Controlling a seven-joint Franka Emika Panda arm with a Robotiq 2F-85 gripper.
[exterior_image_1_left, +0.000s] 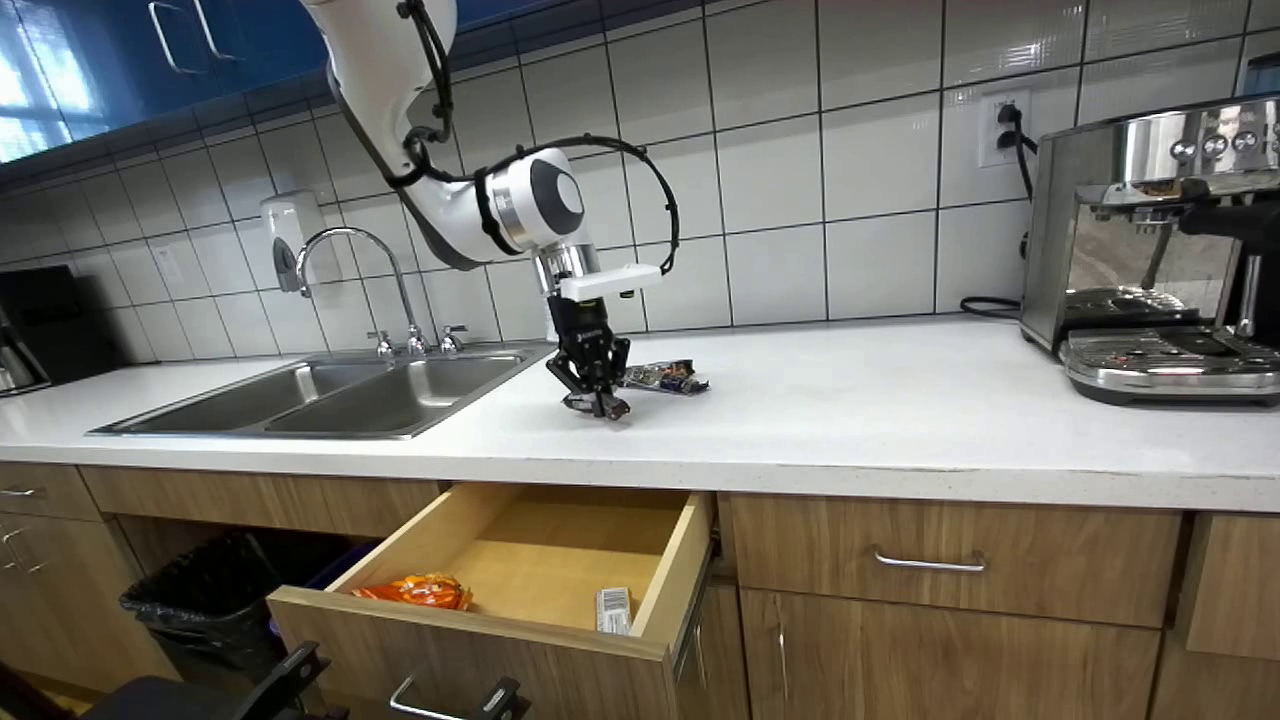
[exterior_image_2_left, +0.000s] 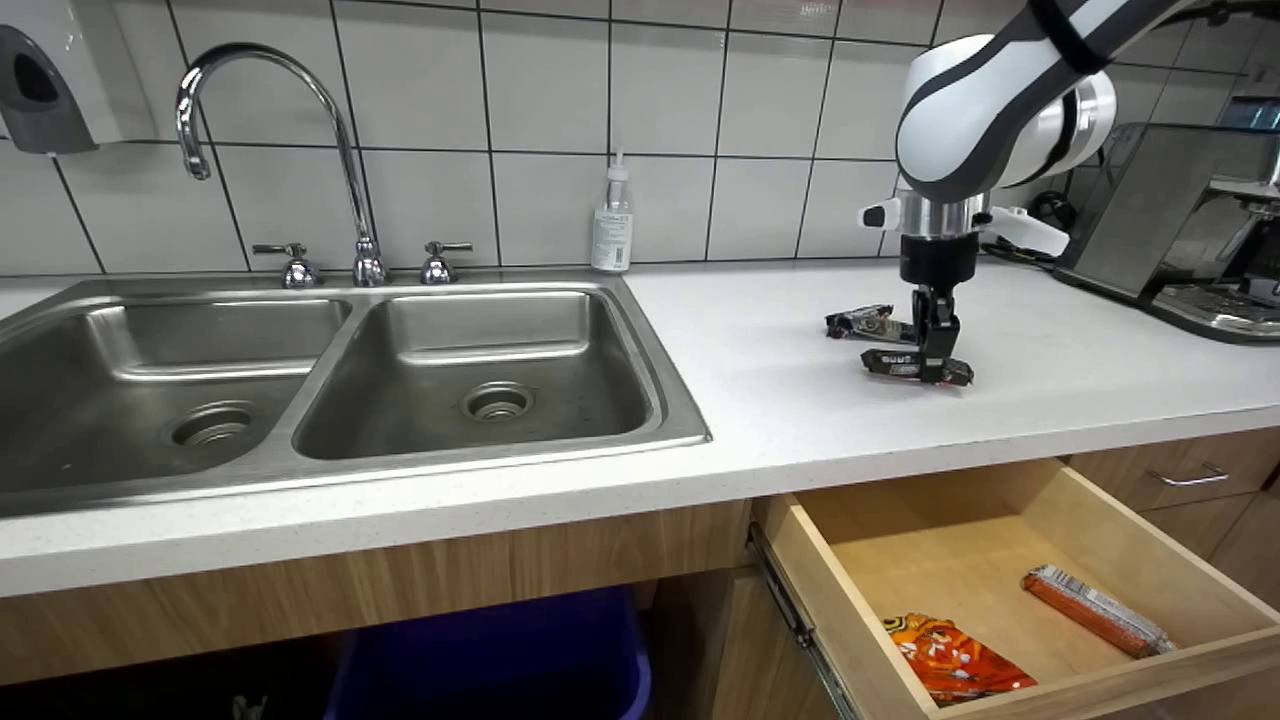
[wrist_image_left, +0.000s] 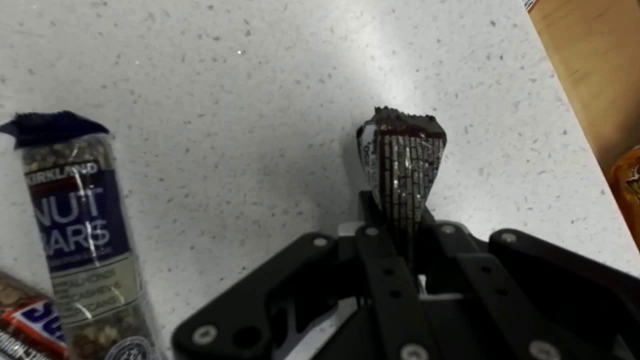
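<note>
My gripper (wrist_image_left: 397, 215) points down over the white counter, its fingers pressed against both sides of a dark-wrapped bar (wrist_image_left: 406, 160). The wrapper is pinched, and its crimped end sticks out past the fingertips. In an exterior view the same bar (exterior_image_2_left: 890, 363) lies level across the gripper at counter height; whether it touches the surface I cannot tell. Close by lie a Kirkland nut bar (wrist_image_left: 90, 215) in clear and blue wrap and, partly under it, a brown bar (wrist_image_left: 35, 320) with a red, white and blue label, cut off by the frame edge.
Below the counter edge a wooden drawer (exterior_image_1_left: 560, 550) stands pulled out, holding an orange snack bag (exterior_image_2_left: 950, 660) and an orange-and-silver packet (exterior_image_2_left: 1095, 608). A double steel sink (exterior_image_2_left: 650, 400) with a tall faucet (exterior_image_1_left: 400, 290) lies to one side, an espresso machine (exterior_image_1_left: 1160, 250) to the other.
</note>
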